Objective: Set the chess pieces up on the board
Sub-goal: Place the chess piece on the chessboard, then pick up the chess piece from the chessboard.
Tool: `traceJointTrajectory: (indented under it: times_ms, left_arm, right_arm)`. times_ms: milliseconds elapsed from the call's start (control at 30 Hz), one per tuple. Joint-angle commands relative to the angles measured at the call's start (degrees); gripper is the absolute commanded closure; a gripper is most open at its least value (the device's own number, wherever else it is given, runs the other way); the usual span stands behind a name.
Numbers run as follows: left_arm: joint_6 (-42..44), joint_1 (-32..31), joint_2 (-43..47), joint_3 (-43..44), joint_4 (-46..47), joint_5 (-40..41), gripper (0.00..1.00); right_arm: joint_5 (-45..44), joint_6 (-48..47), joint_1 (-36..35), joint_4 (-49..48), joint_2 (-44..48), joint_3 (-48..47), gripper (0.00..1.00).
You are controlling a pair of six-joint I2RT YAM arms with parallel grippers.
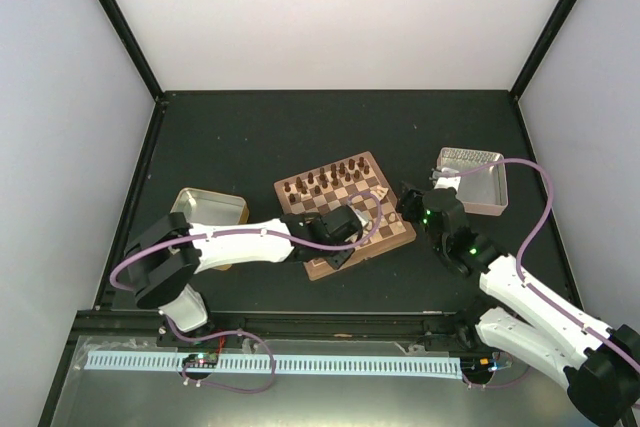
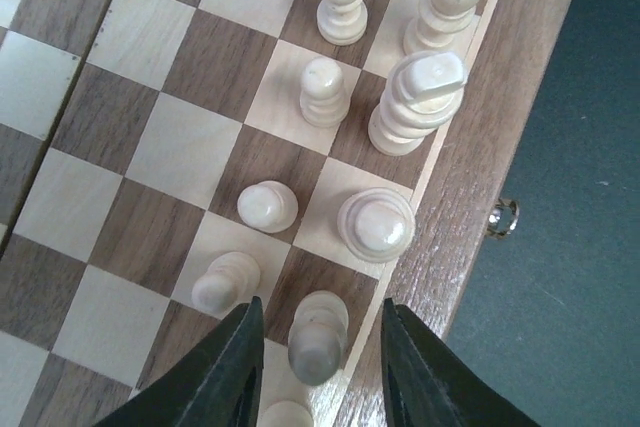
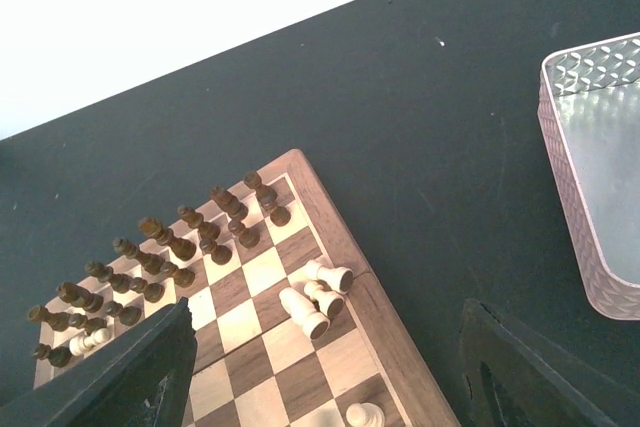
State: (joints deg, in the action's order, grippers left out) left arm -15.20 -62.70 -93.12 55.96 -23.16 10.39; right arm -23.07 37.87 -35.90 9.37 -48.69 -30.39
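dark pieces (image 3: pixel 200 237) fill the board's (image 2: pixel 470 207) far rows. several cream chess pieces (image 2: pixel 377 224) stand at its near edge; a few lie toppled. left gripper (image 2: pixel 320 312) part open, straddling one, not gripping. right gripper (image 3: pixel 328 347) wide open, empty.

Wood, metal and matt black

The board (image 2: pixel 478 187) is smooth wood with visible grain, its dark and pale squares set in a satin brown border, with a small shiny metal knob (image 2: pixel 503 217) on its edge. The chess pieces (image 2: pixel 416 102) are pale turned wood, smooth and faintly glossy on their domes; the dark chessmen (image 3: pixel 182 244) look like brown wood too. The right tray (image 3: pixel 600 65) is thin bright metal with a diamond-embossed wall — the left tray (image 1: pixel 205 195) a duller, golden metal. The table (image 3: pixel 420 127) is dark and matt; the fingers (image 2: pixel 215 377) of the left gripper (image 2: pixel 318 305) are matt black, plastic-looking.
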Motion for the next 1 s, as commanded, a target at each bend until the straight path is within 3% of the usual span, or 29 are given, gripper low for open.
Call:
traceJointTrajectory:
  times_ms: [0,167,333,600,967]
  left_arm:
    - [-0.86,0.26,4.6,1.57,-1.0,-0.61,0.65]
    - [-1.06,2.2,11.35,0.69,-0.33,-0.44,0.62]
    - [-2.89,7.35,19.09,-3.65,3.76,-1.2,0.61]
    - [-9.56,17.13,32.45,-13.02,11.47,-8.06,0.57]
    - [-11.52,21.82,36.35,-18.68,14.54,-12.93,0.55]
  right_arm:
    - [1.1,-0.38,0.41,-0.17,1.11,-1.09,0.27]
    - [5.05,-3.68,0.89,1.56,-1.35,-3.64,0.28]
    - [11.95,-9.13,2.55,6.46,-11.56,-10.42,0.32]
    - [21.31,-13.78,6.57,9.3,-30.04,-19.87,0.59]
    - [25.03,-15.92,6.8,12.97,-44.0,-25.72,0.79]
